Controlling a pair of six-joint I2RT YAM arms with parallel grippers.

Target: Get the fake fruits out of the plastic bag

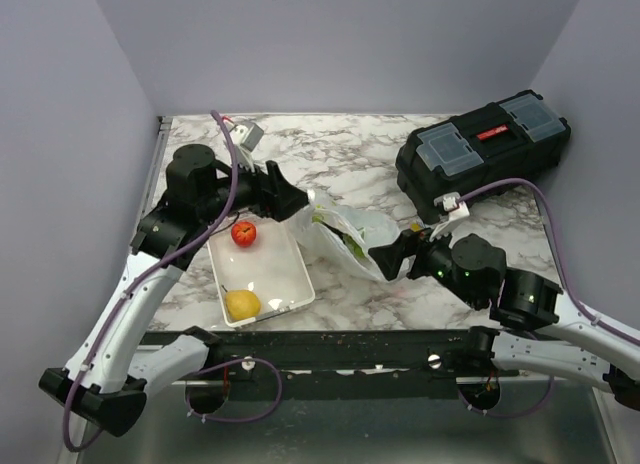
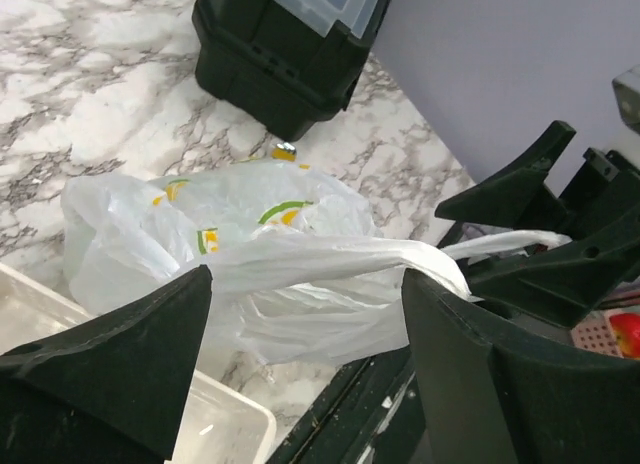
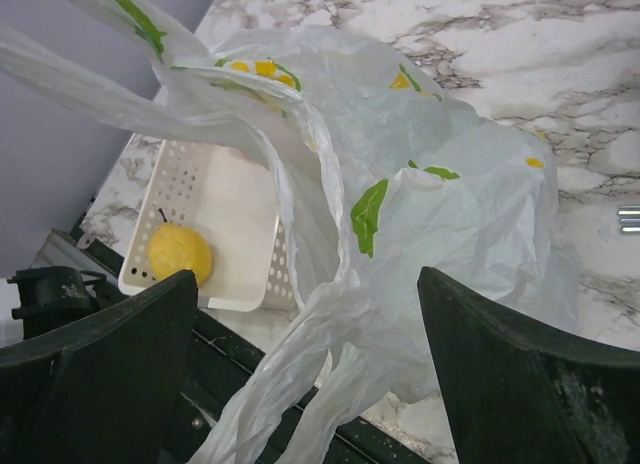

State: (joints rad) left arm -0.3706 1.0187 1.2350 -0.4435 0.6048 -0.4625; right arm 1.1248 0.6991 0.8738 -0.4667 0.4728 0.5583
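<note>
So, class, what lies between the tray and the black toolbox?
The plastic bag lies between the tray and the toolbox, as the top view shows.

Lab test cell: grey walls (image 1: 330, 44), marble table (image 1: 350, 154).

2 arms reach inward (wrists high); L gripper (image 1: 296, 202) & R gripper (image 1: 388, 256) jaws spread wide.

Thin, crinkly, translucent plastic bag (image 1: 345, 229); glossy marble-look table (image 1: 350, 159); smooth white plastic tray (image 1: 275, 269).
</note>
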